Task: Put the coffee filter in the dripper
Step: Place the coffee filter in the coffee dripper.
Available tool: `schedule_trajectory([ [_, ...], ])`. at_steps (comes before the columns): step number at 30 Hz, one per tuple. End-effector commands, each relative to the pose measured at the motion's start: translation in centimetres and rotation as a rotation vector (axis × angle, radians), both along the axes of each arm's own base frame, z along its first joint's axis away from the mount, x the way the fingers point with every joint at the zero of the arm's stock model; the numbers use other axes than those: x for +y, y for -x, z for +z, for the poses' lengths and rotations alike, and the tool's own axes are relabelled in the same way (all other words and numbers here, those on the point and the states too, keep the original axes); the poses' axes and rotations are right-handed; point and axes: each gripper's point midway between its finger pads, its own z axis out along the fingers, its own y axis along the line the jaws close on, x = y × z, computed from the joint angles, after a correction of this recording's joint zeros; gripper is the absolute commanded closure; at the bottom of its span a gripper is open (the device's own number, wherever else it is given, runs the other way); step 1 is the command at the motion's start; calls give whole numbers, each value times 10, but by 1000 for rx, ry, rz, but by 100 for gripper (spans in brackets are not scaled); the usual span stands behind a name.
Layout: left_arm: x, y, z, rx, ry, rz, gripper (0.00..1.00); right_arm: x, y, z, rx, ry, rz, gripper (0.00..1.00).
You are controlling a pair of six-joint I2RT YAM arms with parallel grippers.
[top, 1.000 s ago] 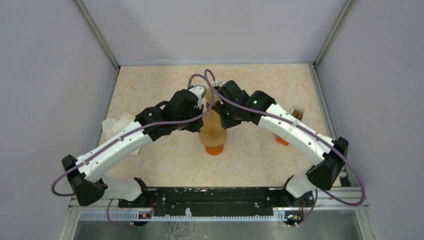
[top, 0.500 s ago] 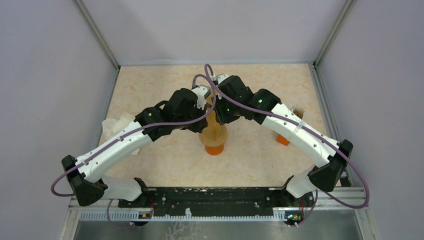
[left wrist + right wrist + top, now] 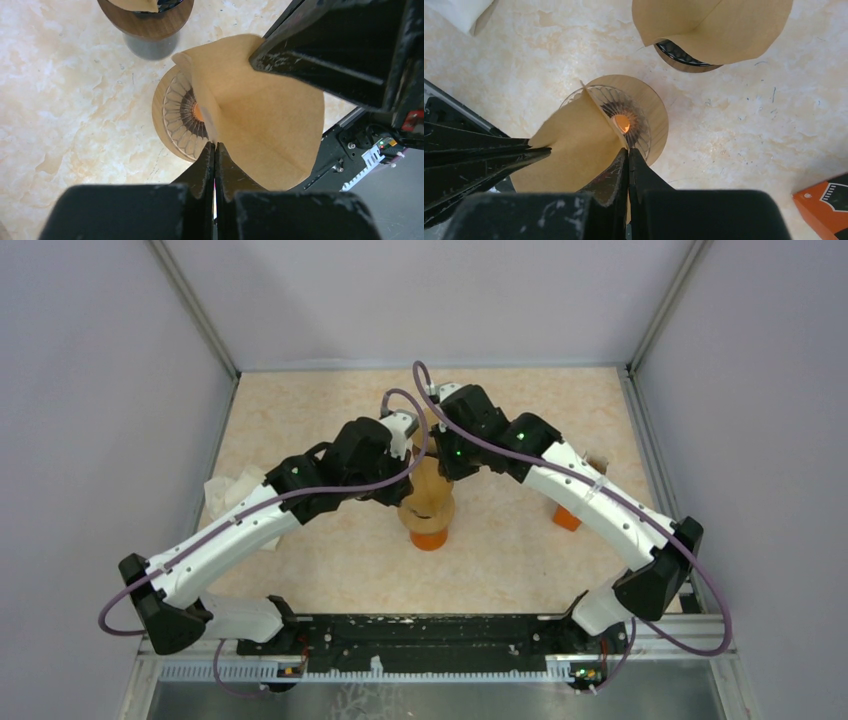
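Two arms meet over the middle of the counter (image 3: 500,565), a brown coffee filter (image 3: 265,125) held between them. L gripper (image 3: 215,150), jaws together, pinches one edge. R gripper (image 3: 628,155), jaws likewise clamped, grips the opposite edge. The filter hangs part-opened just above the dripper (image 3: 655,112), a wood-rimmed ribbed cone on an orange base (image 3: 430,538), and is not seated in it. Toward the far edge, a second dripper (image 3: 684,57) carries a second filter (image 3: 719,25). An orange box (image 3: 824,200) sits nr the counter's right edge, and a white bundle (image 3: 228,490) nr the left.
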Motion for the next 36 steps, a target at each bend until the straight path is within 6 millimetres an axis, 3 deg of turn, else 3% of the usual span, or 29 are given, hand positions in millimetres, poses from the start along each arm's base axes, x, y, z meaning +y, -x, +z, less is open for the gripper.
schedule_trajectory([
  [1,11,-4,4,-11,-21,56,100,-5,-9,11,-40,-27,-34,100],
  [7,21,-6,-4,22,-57,107,100,-12,-8,6,-23,-11,-50,100],
  [23,19,-15,-22,32,-111,121,95,-7,-8,-14,-5,-19,-43,100],
  [29,19,-17,-25,25,-105,127,81,-7,-8,-18,-7,-16,-44,96],
  [36,23,-18,-28,24,-123,142,68,-8,-8,-18,-10,-16,-45,79],
])
